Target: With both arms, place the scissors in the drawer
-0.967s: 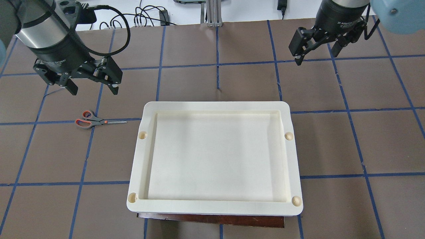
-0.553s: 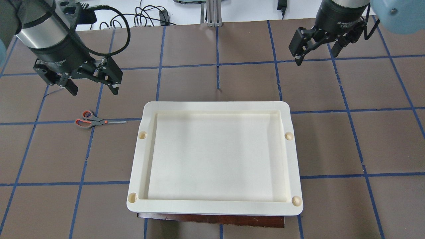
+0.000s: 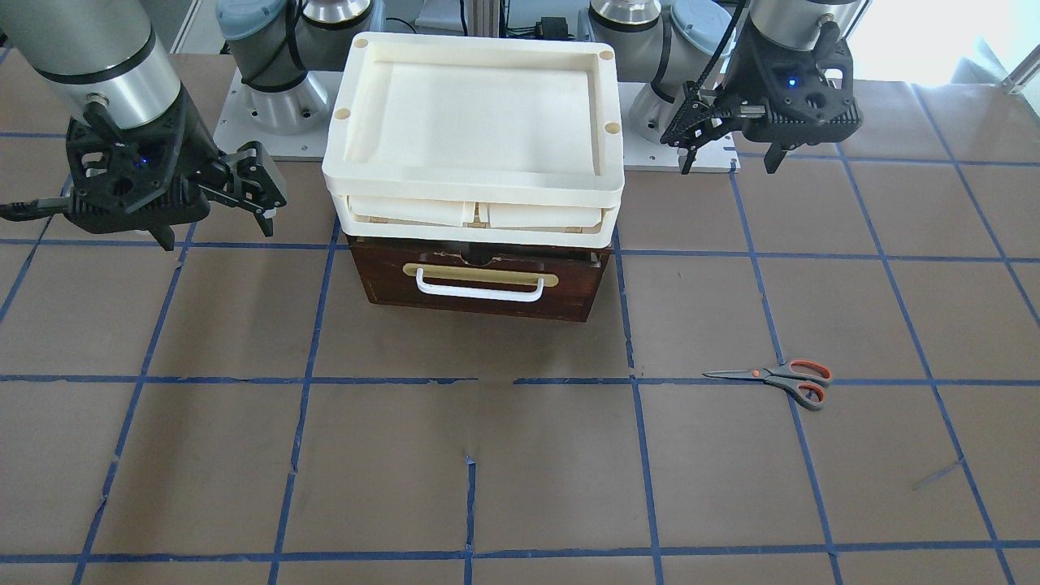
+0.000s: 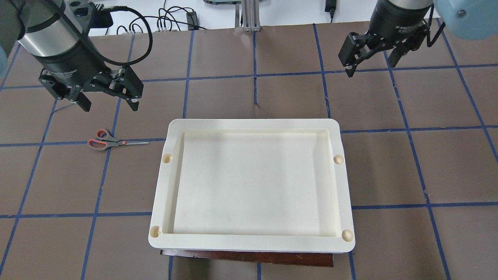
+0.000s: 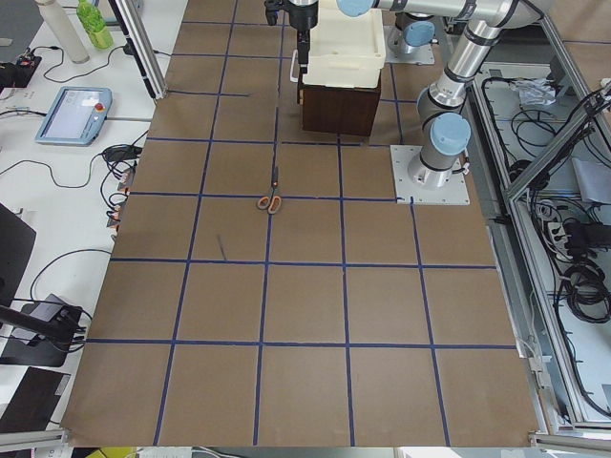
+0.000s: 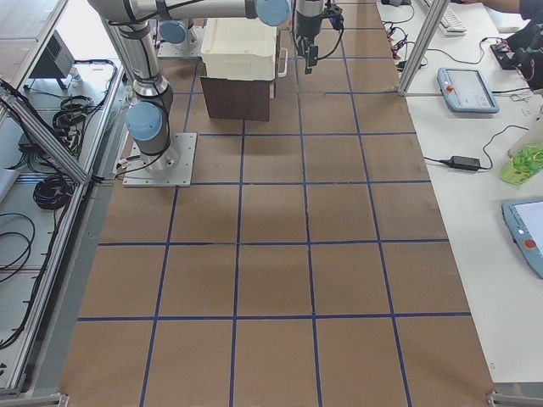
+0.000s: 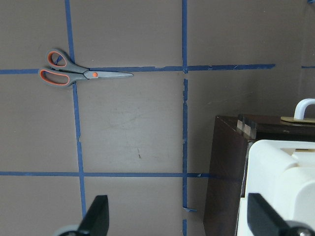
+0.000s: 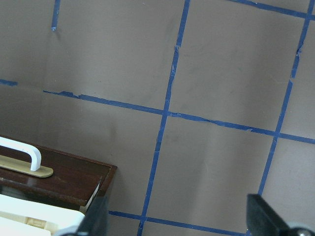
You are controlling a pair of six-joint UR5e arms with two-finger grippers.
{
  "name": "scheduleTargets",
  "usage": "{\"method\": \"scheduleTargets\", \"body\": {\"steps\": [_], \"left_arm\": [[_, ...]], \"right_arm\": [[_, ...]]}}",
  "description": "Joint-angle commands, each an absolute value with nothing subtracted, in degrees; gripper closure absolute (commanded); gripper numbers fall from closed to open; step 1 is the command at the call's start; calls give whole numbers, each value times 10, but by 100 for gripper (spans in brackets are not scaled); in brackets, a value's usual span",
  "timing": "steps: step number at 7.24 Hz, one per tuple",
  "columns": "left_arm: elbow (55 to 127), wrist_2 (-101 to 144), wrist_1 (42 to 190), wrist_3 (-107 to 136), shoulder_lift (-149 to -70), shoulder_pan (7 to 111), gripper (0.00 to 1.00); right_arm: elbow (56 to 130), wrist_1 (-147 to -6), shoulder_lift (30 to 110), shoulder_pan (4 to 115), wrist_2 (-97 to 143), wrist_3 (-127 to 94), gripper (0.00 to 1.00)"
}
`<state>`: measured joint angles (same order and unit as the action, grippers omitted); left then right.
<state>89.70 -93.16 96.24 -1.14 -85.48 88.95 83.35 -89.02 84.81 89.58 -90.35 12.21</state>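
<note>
Scissors flat on table, apart from left gripper, jaws spread.

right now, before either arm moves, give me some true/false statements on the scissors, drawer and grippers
1. The scissors lie on the table, on the left arm's side. True.
2. The left gripper holds the scissors. False: it is open and empty, apart from them.
3. The drawer is pulled open. False: it looks shut, and its white handle is untouched.
4. A cream tray sits on top of the drawer's box. True.
5. The right gripper is open. True.
</note>
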Motion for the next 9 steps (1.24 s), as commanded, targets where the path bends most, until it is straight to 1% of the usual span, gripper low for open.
{"method": "scheduleTargets", "body": {"steps": [1,4,6,8,9], "left_arm": [[896,-931,963,-11,-854,889,0],[897,-933,963,-12,-853,889,0],[898,-934,964,-24,-853,889,0],[899,-936,968,-95,-853,879,0],[900,-935,962,-146,-856,877,0]], "right_arm": [[839,-891,849,896,-904,122,0],[836,-915,854,903,-911,187,0],[838,-915,853,902,-908,180,0],[822,-927,846,904,-911,187,0],[816,-952,836,910,-904,225,0]]}}
